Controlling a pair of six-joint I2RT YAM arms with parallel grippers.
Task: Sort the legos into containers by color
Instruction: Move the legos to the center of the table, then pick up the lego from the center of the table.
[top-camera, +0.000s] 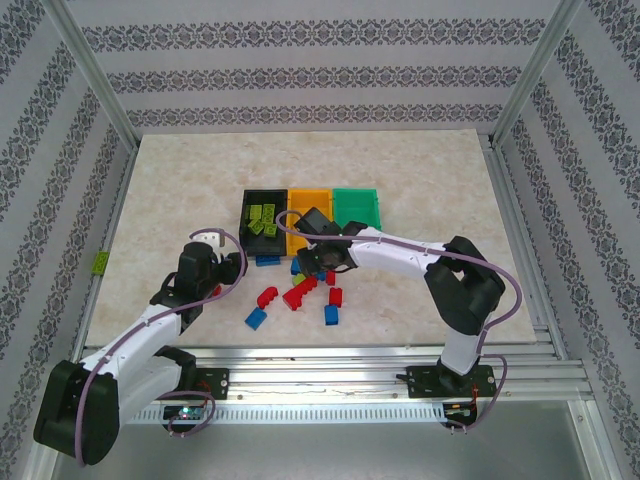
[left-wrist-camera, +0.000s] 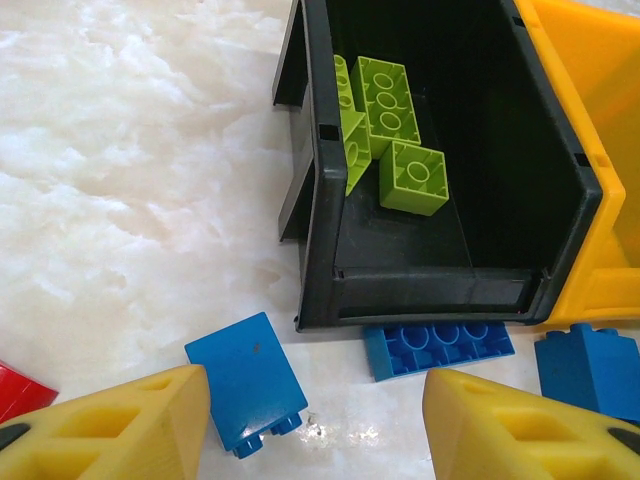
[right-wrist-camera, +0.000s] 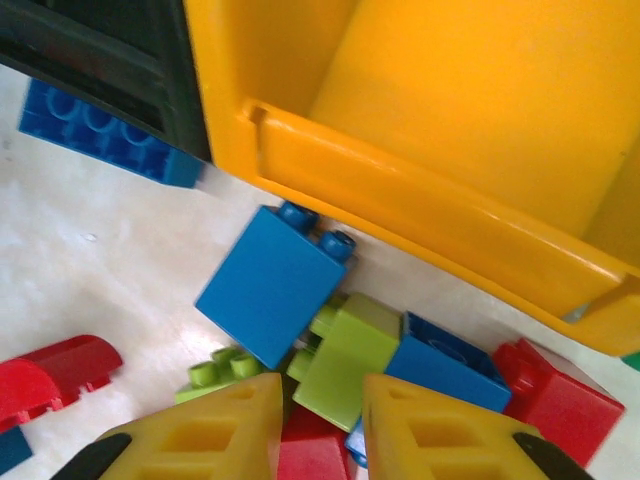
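The black bin (top-camera: 262, 215) (left-wrist-camera: 440, 270) holds several lime green legos (left-wrist-camera: 412, 178). Beside it stand the orange bin (top-camera: 308, 210) (right-wrist-camera: 420, 190) and the green bin (top-camera: 358, 207). My left gripper (top-camera: 236, 264) (left-wrist-camera: 315, 425) is open low over the table in front of the black bin. A blue brick (left-wrist-camera: 245, 380) lies on its side by the left fingertip, and a flat blue brick (left-wrist-camera: 440, 348) lies against the bin's front. My right gripper (top-camera: 318, 262) (right-wrist-camera: 322, 425) is open only narrowly. Its jaws straddle a lime green brick (right-wrist-camera: 345, 360) in a pile by the orange bin.
The pile under the right gripper holds a blue brick (right-wrist-camera: 270, 285), another blue one (right-wrist-camera: 445, 362), red bricks (right-wrist-camera: 560, 400) and a second lime piece (right-wrist-camera: 215, 375). Loose red (top-camera: 267, 296) and blue (top-camera: 256, 318) bricks lie nearer the front edge. Aluminium posts frame the table.
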